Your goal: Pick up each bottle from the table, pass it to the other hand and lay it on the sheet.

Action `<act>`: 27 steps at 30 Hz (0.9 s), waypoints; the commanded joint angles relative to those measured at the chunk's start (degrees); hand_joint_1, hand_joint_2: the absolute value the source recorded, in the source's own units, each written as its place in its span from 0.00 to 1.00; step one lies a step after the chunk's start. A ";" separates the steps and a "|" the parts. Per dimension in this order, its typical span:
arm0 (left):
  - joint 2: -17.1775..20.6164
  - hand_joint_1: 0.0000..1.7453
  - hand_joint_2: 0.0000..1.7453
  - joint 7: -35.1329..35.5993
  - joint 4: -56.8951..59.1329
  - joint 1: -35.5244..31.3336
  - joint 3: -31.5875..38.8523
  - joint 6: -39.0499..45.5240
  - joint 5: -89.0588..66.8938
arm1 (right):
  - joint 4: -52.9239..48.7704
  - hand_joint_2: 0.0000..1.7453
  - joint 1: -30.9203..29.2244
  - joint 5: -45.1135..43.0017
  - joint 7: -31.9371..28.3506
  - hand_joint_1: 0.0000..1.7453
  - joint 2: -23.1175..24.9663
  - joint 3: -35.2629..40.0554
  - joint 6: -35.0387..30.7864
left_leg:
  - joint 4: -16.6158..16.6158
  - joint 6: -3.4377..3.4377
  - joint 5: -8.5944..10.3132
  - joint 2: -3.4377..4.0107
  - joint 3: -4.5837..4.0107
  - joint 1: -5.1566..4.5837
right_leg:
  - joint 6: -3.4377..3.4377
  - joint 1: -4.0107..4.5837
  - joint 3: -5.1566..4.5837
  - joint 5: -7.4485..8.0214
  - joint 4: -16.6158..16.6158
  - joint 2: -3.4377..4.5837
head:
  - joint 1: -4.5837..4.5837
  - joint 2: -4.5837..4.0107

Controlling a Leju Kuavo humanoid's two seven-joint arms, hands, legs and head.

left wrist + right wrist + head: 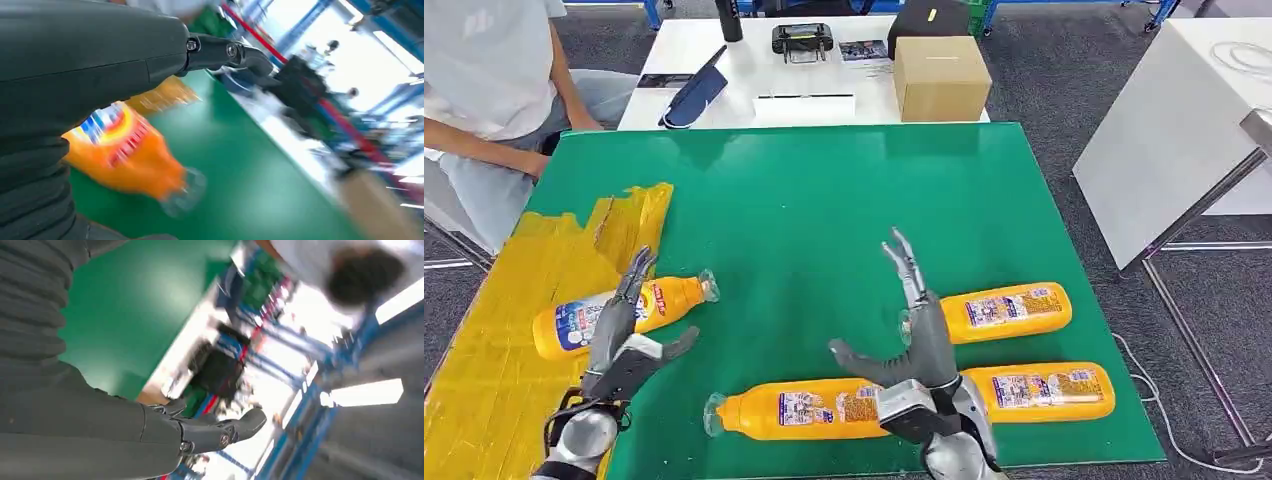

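An orange bottle [624, 312] lies on its side across the edge of the yellow sheet [504, 330], cap toward the green mat; the left wrist view shows this bottle [130, 155] blurred under the hand. My left hand [624, 340] hovers open just over its label end, holding nothing. Three more orange bottles lie on the mat: one [794, 408] near the front, one [1009, 311] at the right, one [1049, 389] at the front right. My right hand [914, 340] is open above the front bottle, fingers spread upward. The right wrist view has its fingers [220, 432] holding nothing.
A green mat [824, 200] covers the table. A person [484, 90] sits at the far left, an arm by the table's corner. Behind stand a cardboard box [939, 78], a white table [754, 60] with small items, and another white table [1184, 120] at the right.
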 commanded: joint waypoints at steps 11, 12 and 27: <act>-6.25 0.00 1.00 -4.50 -8.01 1.87 8.67 -13.99 12.43 | 16.10 1.00 -10.54 14.05 9.40 0.00 -9.19 18.95 12.48 | -0.05 0.00 0.00 -0.03 0.12 0.03 | -0.02 0.00 0.16 0.01 -0.09 -0.02 | 0.00 0.00; -6.25 0.00 1.00 -4.50 -8.01 1.87 8.67 -13.99 12.43 | 16.10 1.00 -10.54 14.05 9.40 0.00 -9.19 18.95 12.48 | -0.05 0.00 -0.03 -0.05 0.19 0.08 | -0.03 0.05 0.26 0.00 -0.14 -0.03 | 0.02 0.00; -7.76 0.00 1.00 -5.06 -4.95 1.57 7.00 -13.89 14.35 | 25.05 1.00 -16.63 15.93 12.30 0.00 -14.73 30.18 16.00 | -0.10 0.01 -0.04 -0.07 0.34 0.07 | -0.03 0.05 0.40 0.01 -0.22 -0.03 | 0.00 0.00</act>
